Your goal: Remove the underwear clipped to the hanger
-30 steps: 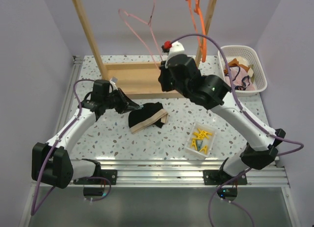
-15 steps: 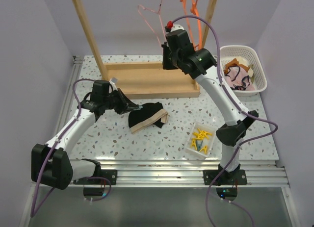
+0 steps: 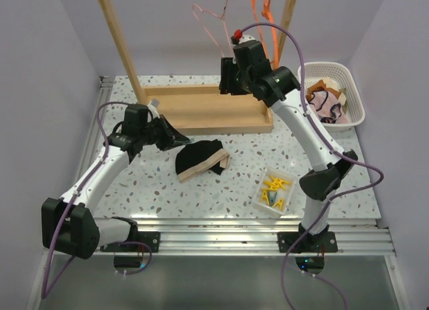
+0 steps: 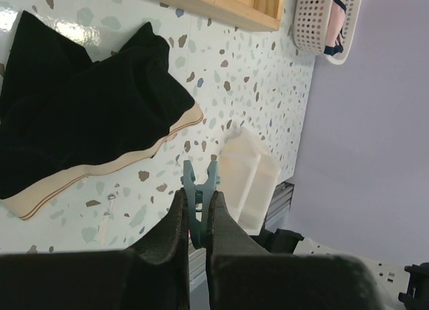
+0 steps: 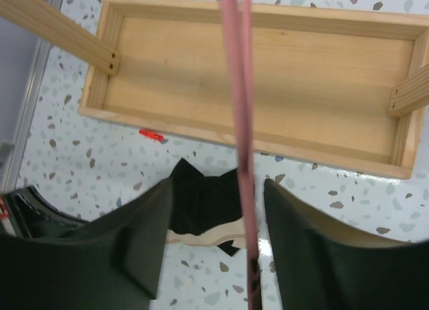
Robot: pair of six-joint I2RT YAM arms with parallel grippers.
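Note:
The black underwear with a beige band (image 3: 201,159) (image 4: 87,126) (image 5: 201,203) lies loose on the table in front of the wooden rack. A pale pink one with dark trim (image 3: 326,106) sits in the white basket (image 3: 355,96). My left gripper (image 3: 171,134) (image 4: 198,196) hovers just left of the black underwear, shut on a teal clip (image 4: 200,186). My right gripper (image 3: 228,75) (image 5: 218,186) is raised by the rack and open. The bare pink hanger (image 3: 211,22) (image 5: 241,122) hangs from the rail, its wire running between the right fingers (image 5: 144,236).
An orange hanger (image 3: 265,12) hangs further right on the rail. The wooden rack base (image 3: 201,108) (image 5: 268,75) fills the back middle. A small white tray (image 3: 261,201) (image 4: 249,183) holds yellow clips. A red clip (image 5: 151,134) lies by the rack base.
My right arm lowered the pink hanger a little at the rail, then opened its jaws around it. The left arm shifted slightly left with the teal clip.

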